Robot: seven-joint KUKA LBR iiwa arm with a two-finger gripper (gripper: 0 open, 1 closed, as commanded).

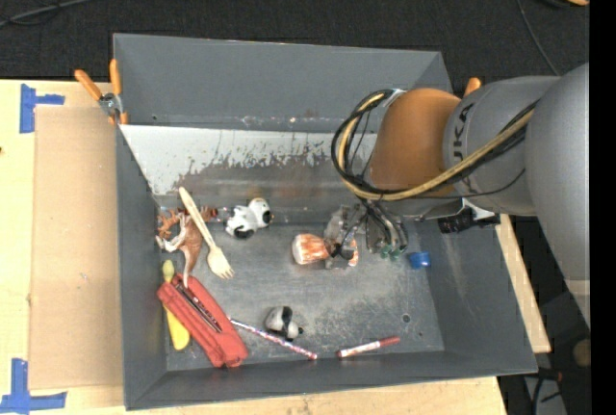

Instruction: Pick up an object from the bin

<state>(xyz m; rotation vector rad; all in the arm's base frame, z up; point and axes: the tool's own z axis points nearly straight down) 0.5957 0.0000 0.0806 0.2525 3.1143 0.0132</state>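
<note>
The gripper (346, 247) was low over the middle of the grey metal bin (289, 105), its tip touching the right edge of a crumpled orange-and-white soft thing (310, 250); whether it was open or closed could not be told. A small blue cap (418, 260) lay just right of it. Farther left were a black-and-white toy cow (247, 218) and a cream plastic fork (204, 236), with a flat red tool (202, 320) at the near left. A red-and-white pen (369, 346) lay near the front wall.

Odds and ends, left side
Wooden fork (204, 235) beside a black-and-white toy cow (247, 218); long red item (200, 322) below them.
</note>
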